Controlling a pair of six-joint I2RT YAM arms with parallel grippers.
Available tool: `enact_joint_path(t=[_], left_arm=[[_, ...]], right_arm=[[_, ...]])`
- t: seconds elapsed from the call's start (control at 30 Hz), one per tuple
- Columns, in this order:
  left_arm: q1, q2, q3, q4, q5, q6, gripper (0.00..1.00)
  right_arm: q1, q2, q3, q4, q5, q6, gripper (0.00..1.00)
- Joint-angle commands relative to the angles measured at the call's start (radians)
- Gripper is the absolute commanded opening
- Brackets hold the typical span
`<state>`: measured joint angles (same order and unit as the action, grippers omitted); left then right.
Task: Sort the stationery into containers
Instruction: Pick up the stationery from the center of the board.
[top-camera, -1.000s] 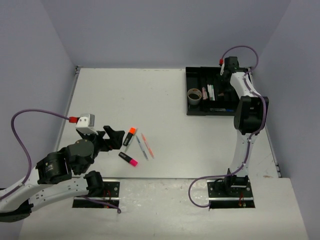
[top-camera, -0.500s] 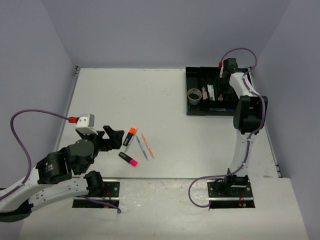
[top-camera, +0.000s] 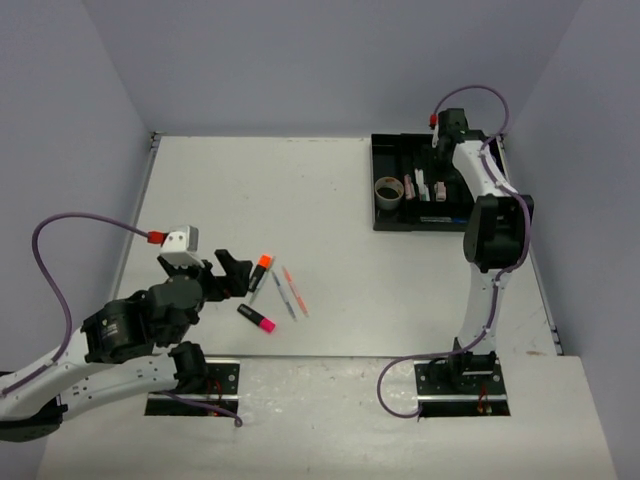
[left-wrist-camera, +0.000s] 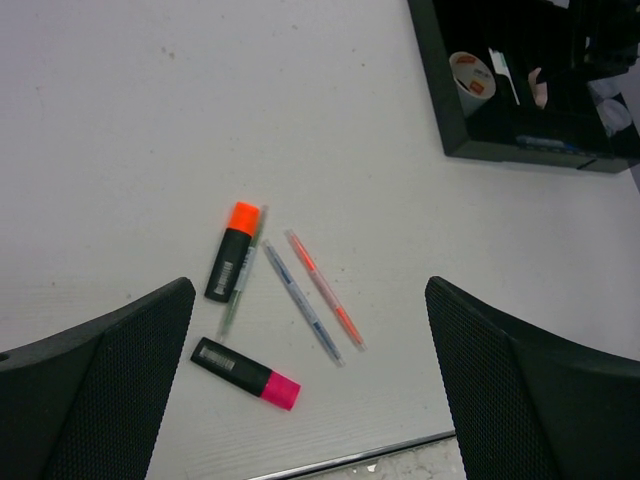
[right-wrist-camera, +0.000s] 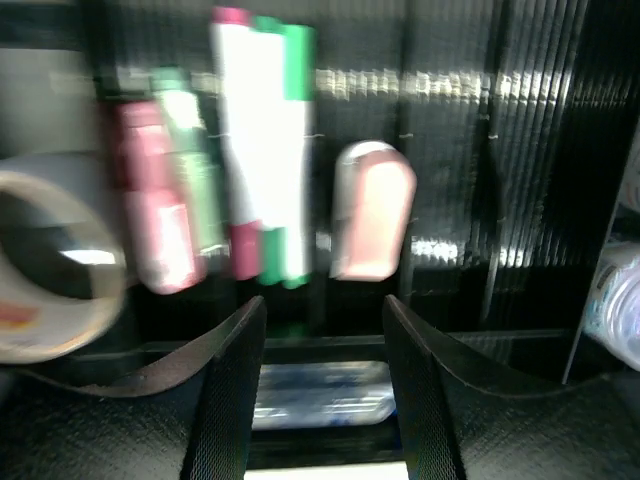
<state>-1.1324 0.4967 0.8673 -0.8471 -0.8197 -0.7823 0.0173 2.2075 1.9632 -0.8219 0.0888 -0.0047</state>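
Note:
On the table lie an orange highlighter (left-wrist-camera: 232, 250), a pink highlighter (left-wrist-camera: 245, 373), a green pen (left-wrist-camera: 238, 297), a blue-grey pen (left-wrist-camera: 302, 315) and an orange pen (left-wrist-camera: 325, 288). My left gripper (left-wrist-camera: 308, 288) hovers wide open above them, holding nothing; from the top view it (top-camera: 233, 274) sits just left of the orange highlighter (top-camera: 262, 267). The black tray (top-camera: 383, 212) stands far right. My right gripper (right-wrist-camera: 322, 305) hangs open over the tray, empty. Below it lie a pink piece (right-wrist-camera: 372, 210), white-and-green markers (right-wrist-camera: 265, 150) and a tape roll (right-wrist-camera: 45, 265).
The right arm (top-camera: 495, 230) stretches along the table's right side to the tray's far end. A purple cable (top-camera: 60, 290) loops off the left arm. The table's near edge (left-wrist-camera: 330, 462) runs just below the pink highlighter. Grey walls close three sides.
My right gripper has opened wider and stayed over the tray. My left arm has shifted slightly right toward the pens, still open.

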Motion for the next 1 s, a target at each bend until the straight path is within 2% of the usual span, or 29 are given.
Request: enact_joint_path(t=[0.0, 0.13, 0.17, 0.23, 0.3, 0.33, 0.37, 0.47, 0.53, 0.6, 0.63, 0.77, 0.93, 0.97], left_arm=[[0.002, 0.135, 0.029, -0.091, -0.078, -0.126, 1.0], [0.003, 0.336, 0.063, -0.176, -0.107, -0.26, 1.0], [0.012, 0.4, 0.064, -0.159, -0.112, -0.259, 1.0], [0.109, 0.527, 0.049, -0.086, -0.084, -0.209, 1.0], [0.25, 0.606, 0.02, 0.074, 0.044, -0.069, 1.0], [0.335, 0.616, -0.012, 0.168, 0.152, -0.021, 1.0], [0.388, 0.614, -0.044, 0.209, 0.226, 0.028, 1.0], [0.501, 0.627, -0.09, 0.334, 0.339, 0.088, 1.0], [0.554, 0.678, -0.095, 0.371, 0.388, 0.118, 1.0], [0.595, 0.708, -0.097, 0.393, 0.433, 0.147, 1.0], [0.596, 0.722, -0.097, 0.402, 0.434, 0.152, 0.98], [0.626, 0.779, -0.113, 0.446, 0.516, 0.167, 0.89], [0.654, 0.855, -0.133, 0.482, 0.521, 0.145, 0.84], [0.655, 0.859, -0.133, 0.482, 0.505, 0.137, 0.79]], right_arm=[[0.193, -0.258, -0.026, -0.004, 0.04, 0.037, 0.53], [0.377, -0.457, -0.185, 0.059, 0.124, 0.054, 0.54], [0.427, -0.532, -0.255, 0.102, 0.138, 0.07, 0.63], [0.512, -0.688, -0.417, 0.212, 0.105, 0.11, 0.98], [0.529, -0.81, -0.618, 0.334, -0.002, 0.169, 0.99], [0.527, -0.879, -0.704, 0.405, -0.059, 0.219, 0.99], [0.527, -0.923, -0.735, 0.438, -0.073, 0.251, 0.99], [0.526, -0.991, -0.824, 0.422, -0.238, 0.244, 0.99], [0.526, -1.033, -0.875, 0.418, -0.292, 0.26, 0.98], [0.526, -1.086, -0.922, 0.434, -0.285, 0.285, 0.93], [0.526, -1.087, -0.936, 0.435, -0.287, 0.285, 0.93], [0.527, -1.129, -0.949, 0.406, -0.298, 0.27, 0.82], [0.526, -1.133, -0.969, 0.431, -0.339, 0.262, 0.81], [0.526, -1.127, -0.973, 0.437, -0.34, 0.262, 0.81]])
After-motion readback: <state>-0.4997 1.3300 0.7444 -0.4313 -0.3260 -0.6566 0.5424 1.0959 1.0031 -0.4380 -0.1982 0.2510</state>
